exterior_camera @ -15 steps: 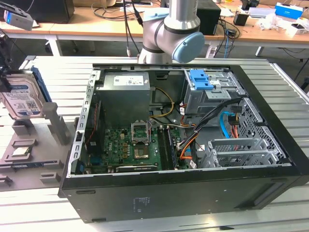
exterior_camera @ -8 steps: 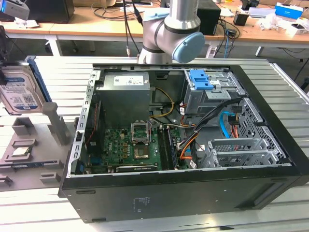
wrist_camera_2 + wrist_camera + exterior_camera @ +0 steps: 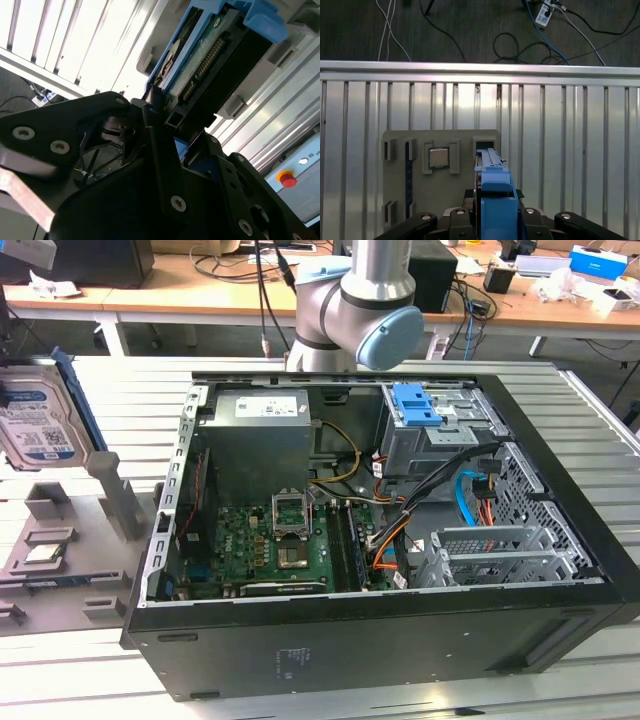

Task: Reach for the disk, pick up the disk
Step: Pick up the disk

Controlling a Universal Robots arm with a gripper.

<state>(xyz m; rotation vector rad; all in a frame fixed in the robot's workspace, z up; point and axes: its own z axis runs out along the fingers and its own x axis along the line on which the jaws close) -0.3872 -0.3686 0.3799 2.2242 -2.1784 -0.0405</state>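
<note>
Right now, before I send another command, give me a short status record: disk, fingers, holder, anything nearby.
disk: upright, blue bracket along one edge, at the exterior view's left
fingers: closed on the disk, one on each side
grey holder: directly below the disk; the disk looks raised clear of its posts
chip: lying in a holder pocket beside the empty slot
computer case: open, to the exterior view's right of the holder
</note>
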